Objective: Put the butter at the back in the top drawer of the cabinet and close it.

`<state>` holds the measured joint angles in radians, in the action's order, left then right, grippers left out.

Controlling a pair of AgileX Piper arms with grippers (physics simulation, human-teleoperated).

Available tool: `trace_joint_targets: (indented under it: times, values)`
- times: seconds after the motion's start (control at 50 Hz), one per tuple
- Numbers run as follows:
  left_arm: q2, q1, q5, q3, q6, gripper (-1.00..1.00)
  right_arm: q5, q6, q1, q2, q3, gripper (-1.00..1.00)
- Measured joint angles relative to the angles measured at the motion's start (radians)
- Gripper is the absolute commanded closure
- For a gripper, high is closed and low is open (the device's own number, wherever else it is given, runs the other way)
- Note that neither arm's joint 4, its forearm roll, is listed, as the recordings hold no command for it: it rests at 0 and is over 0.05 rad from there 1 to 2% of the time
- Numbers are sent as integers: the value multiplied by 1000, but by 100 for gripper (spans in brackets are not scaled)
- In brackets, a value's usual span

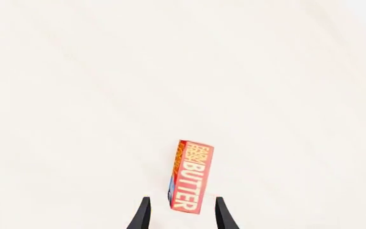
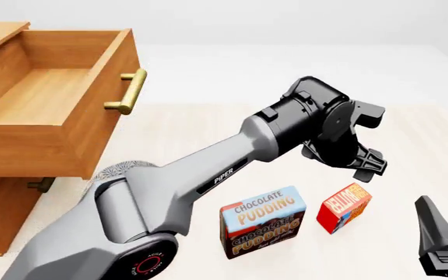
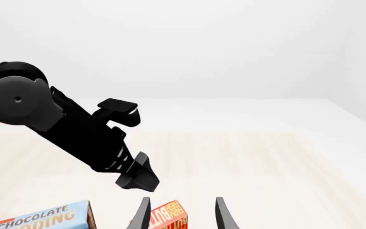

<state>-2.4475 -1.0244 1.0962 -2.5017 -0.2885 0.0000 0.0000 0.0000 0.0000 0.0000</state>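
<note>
**Butter on the counter, top drawer pulled out**

My left tool [image 2: 368, 140] hangs above the butter [image 2: 345, 208] with its fingers spread and nothing between them. In the left wrist view the red box reads "BUTTER" in white down its long face, with smaller lettering above that I cannot make out. The butter rests on the pale counter [image 2: 208, 146], just beside the pudding box [image 2: 261, 221], on the side away from the cabinet [image 2: 6, 216]. The pudding box reads "CHOCOLATE PUDDING" twice. My left arm carries the word "PIPER". The top drawer [image 2: 49, 111] stands open, its brass handle [image 2: 128, 91] facing the boxes. My right tool [image 3: 181, 212] sits low near the butter, fingers apart, holding nothing.
</note>
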Motion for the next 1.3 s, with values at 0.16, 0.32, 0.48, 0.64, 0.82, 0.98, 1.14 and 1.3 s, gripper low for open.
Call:
trace_joint_targets:
  times: [0.16, 0.32, 0.48, 0.64, 0.82, 0.98, 1.14, 1.3]
  values:
    - [-21, -11, -5, 1, -9, -100, 0, 0, 0, 0, 0, -100]
    - [-50, -18, 2, -17, -8, -100, 0, 0, 0, 0, 0, -100]
    - [-84, -20, 22, -53, 2, -100, 0, 0, 0, 0, 0, -100]
    - [-115, -20, 41, -83, 14, -100, 0, 0, 0, 0, 0, -100]
    - [-146, -25, 61, -122, 20, -100, 0, 0, 0, 0, 0, -100]
    - [-173, -32, 82, -162, 23, -100, 0, 0, 0, 0, 0, -100]
    - [-196, -38, 99, -193, 26, -100, 0, 0, 0, 0, 0, -100]
    - [-212, -43, 107, -213, 27, -100, 0, 0, 0, 0, 0, -100]
